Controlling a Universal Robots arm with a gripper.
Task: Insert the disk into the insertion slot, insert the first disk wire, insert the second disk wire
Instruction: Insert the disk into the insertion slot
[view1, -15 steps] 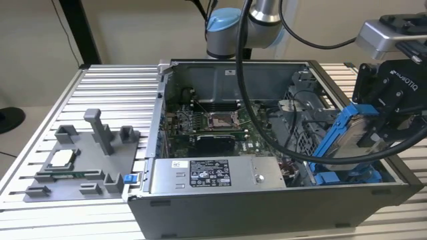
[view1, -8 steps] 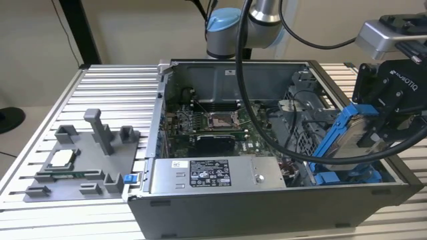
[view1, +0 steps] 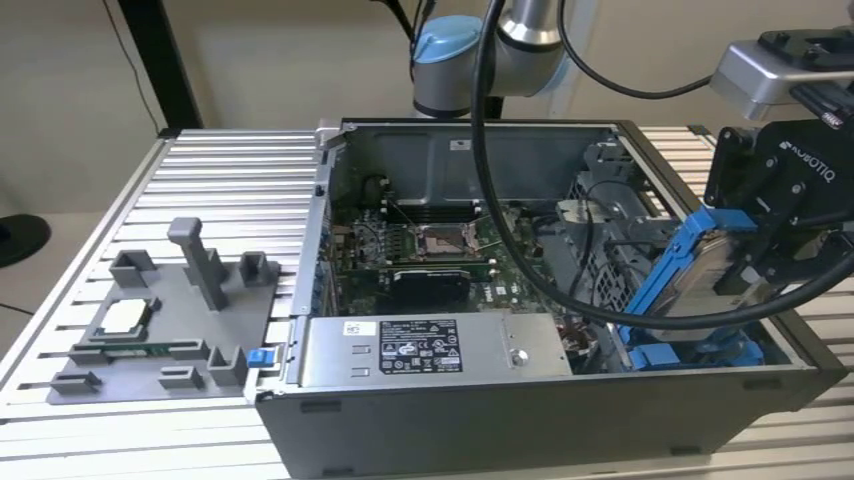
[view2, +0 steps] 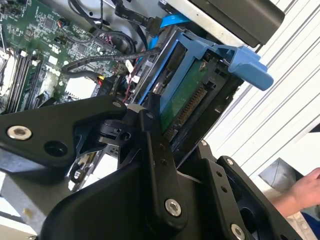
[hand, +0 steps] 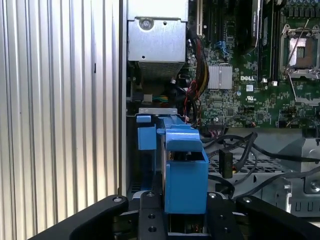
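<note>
Disk (view1: 671, 265) held tilted by a robot gripper (view1: 730, 270) over an open computer case (view1: 534, 420).
The gripper is clenched on the blue-framed disk. Its lower end is brought close to the insertion slot (view1: 694, 352), a grey cage with blue fittings at the case's edge on the exterior view's right. A grey fixture tray (view1: 160, 330) is seen by the tabletop's (view1: 227, 160) opposite edge.

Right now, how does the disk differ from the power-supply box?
The disk is clamped tilted in the gripper; the power-supply box sits level in the case. The disk wears a blue frame; the power-supply box has a sticker, no frame. The disk is smaller than the power-supply box. Both are silver.
</note>
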